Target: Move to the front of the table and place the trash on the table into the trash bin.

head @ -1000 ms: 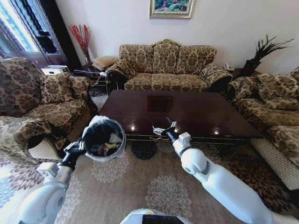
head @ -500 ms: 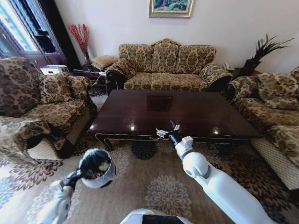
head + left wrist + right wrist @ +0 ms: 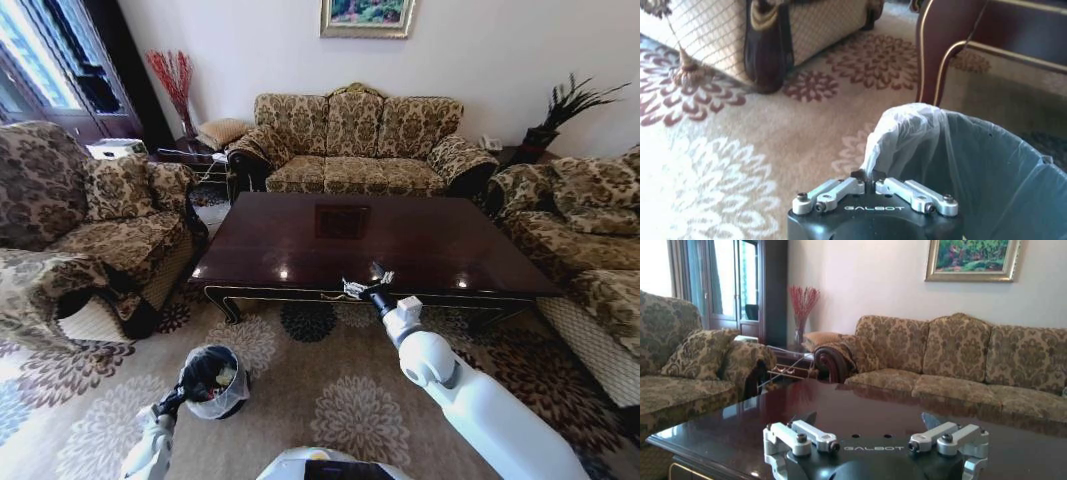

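From the head camera, the trash bin [image 3: 213, 380] is sitting low on the patterned carpet [image 3: 320, 400] in front of the table's left corner, and its open mouth is showing trash [image 3: 222, 378] heaped inside, pale and reddish scraps among them. The left wrist view is giving what the head view cannot: the left gripper [image 3: 868, 177] is pinching the translucent white plastic bag [image 3: 907, 135] where it folds over the bin's rim, its metal fingers [image 3: 837, 190] pressed together on the film. That view is also catching a gold-trimmed table leg [image 3: 933, 60] standing just past the bin. The left arm is reaching down and forward from the lower left of the head view, ending at the bin's near edge. The right arm is stretching straight ahead, its white rounded links leading to the right gripper [image 3: 368, 281], which is hovering over the near edge of the table [image 3: 300, 235]. The right wrist camera is showing that gripper's jaws spread wide with nothing between them, above a dark, glossy reddish-brown tabletop that is mirroring the room. Beyond the table, a floral-patterned sofa [image 3: 953, 360] with a carved frame is standing against the wall under a gilt-framed painting [image 3: 971, 259].
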